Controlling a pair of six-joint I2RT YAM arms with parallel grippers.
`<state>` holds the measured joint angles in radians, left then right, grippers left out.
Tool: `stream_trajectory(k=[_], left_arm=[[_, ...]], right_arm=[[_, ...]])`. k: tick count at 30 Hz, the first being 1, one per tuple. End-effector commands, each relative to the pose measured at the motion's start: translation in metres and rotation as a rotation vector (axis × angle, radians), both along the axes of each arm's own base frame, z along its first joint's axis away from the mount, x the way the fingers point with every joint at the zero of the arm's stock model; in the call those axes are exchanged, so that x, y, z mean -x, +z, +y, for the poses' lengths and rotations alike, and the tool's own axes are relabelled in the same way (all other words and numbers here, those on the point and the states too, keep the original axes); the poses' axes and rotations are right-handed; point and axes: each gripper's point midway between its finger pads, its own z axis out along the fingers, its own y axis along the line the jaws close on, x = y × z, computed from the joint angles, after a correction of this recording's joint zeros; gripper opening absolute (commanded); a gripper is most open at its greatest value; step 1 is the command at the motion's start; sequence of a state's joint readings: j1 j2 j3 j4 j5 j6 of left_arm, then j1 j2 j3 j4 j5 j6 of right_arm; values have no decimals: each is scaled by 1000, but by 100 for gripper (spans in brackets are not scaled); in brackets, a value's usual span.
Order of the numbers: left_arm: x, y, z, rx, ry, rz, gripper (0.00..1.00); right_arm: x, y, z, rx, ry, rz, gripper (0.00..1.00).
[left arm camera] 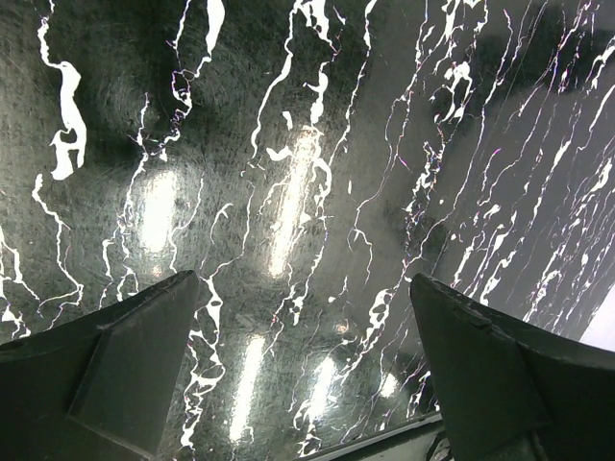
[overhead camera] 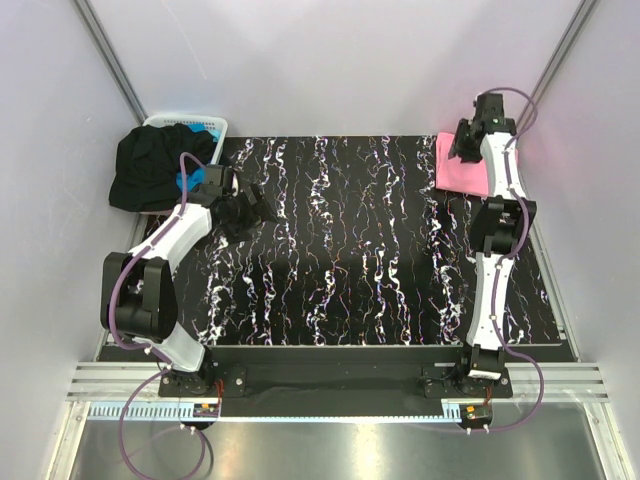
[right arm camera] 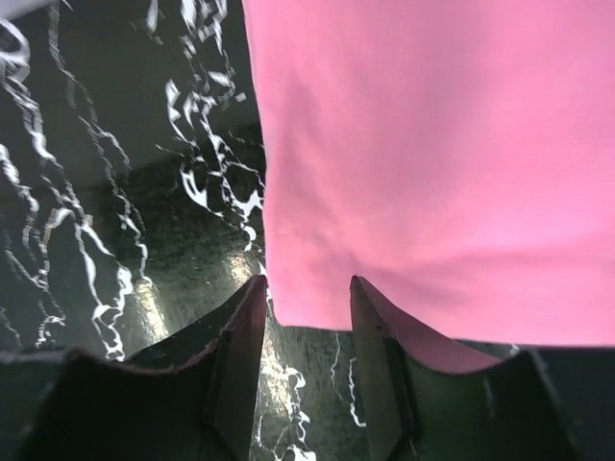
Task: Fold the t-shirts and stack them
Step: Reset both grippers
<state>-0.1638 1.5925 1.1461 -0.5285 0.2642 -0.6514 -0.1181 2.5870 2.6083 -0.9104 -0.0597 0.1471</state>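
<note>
The pink t-shirt [overhead camera: 460,166] lies folded flat at the table's far right corner. In the right wrist view it [right arm camera: 432,144] fills the upper right. My right gripper [overhead camera: 466,146] hovers over its near-left edge, and its jaws [right arm camera: 306,288] stand partly open with nothing between them. The black t-shirt [overhead camera: 150,168] is heaped over the white basket [overhead camera: 190,123] at the far left. A bit of the blue t-shirt [overhead camera: 186,182] shows under it. My left gripper [overhead camera: 247,211] is just right of that heap, above bare table. Its jaws [left arm camera: 303,288] are wide open and empty.
The black marbled table [overhead camera: 350,250] lies between the two arms. The basket stands on the table's far left corner against the wall. Pale walls close in both sides and the back.
</note>
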Motion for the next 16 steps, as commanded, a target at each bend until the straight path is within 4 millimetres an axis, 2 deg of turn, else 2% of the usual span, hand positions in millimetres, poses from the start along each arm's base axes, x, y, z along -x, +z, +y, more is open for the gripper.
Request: stream_trajectory(k=[1,4,5,6,9,10,12,13,16], left_arm=[[-11,24,1,-16,-9,-94,99],[-10,26,2,-20,-7,-101,99],[-9,26,2,-20,-11,-102,99],[-9,26,3,-23,-12,-100,99],[-6,27,5,-39,-19,-93,99],[-5,27,6,-46,-26,-94,99],[-2,25,13,-83,-7,-87,99],[0,25,16,-100,-6,-87,99],[7,23,23,-136,11,-66,99]], right_arm=[[1,96,-13,126,-28,-167,48],[9,99,-4,166,-17,-150,48],[12,95,-2,182,-12,-131,48],[14,100,1,186,-9,-137,47],[19,100,19,189,14,-127,47],[20,99,31,192,34,-124,47],[21,100,31,201,30,-123,47],[21,101,53,197,63,-127,47],[25,105,69,179,81,-132,47]])
